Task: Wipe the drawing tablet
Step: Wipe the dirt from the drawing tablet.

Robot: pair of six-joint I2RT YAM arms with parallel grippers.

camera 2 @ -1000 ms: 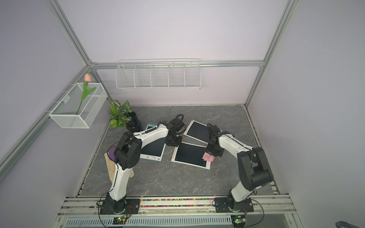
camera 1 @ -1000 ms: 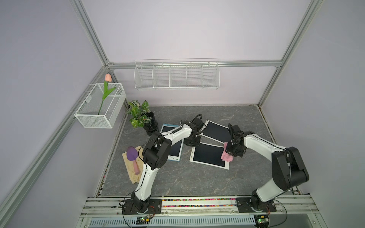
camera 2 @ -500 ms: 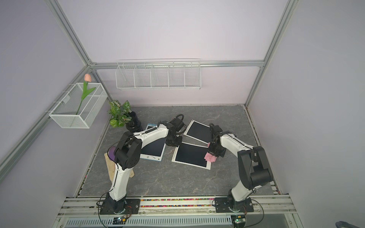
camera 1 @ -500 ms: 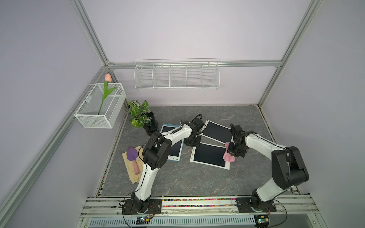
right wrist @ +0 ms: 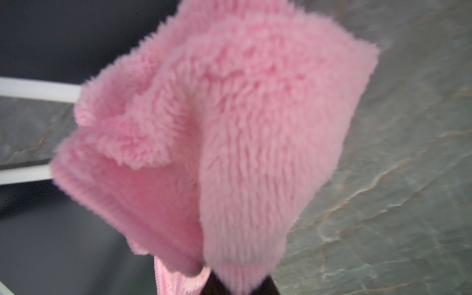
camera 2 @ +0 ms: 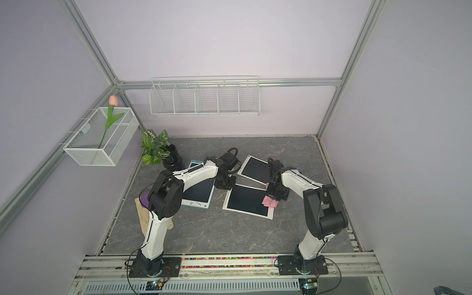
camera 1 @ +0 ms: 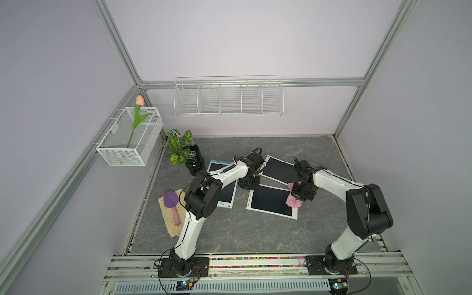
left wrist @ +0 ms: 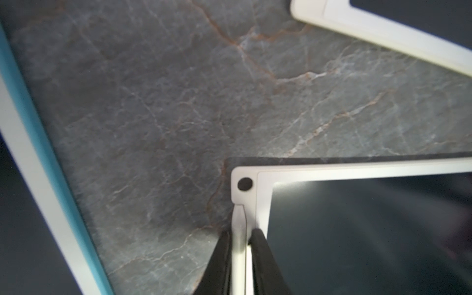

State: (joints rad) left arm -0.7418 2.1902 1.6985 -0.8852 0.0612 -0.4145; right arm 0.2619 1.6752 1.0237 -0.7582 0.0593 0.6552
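The white-framed drawing tablet [camera 1: 270, 202], dark-screened, lies flat mid-counter [camera 1: 229, 235], the left jaws pinched shut on its edge (right by a corner), the right jaws clamped on a fluffy pink cloth [camera 1: 293, 203] touching its opposite edge.

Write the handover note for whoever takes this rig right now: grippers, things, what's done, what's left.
Left gripper: shut on the side edge of the nearest white tablet, close to a corner, bracing it.
Right gripper: shut on the pink cloth.
The cloth sits at that tablet's edge on the right arm's side, partly over the table.
Done: tablet braced, cloth gripped. No marks show on the screen in both top views.
Left: sweep the cloth across the dark screen, then release both.
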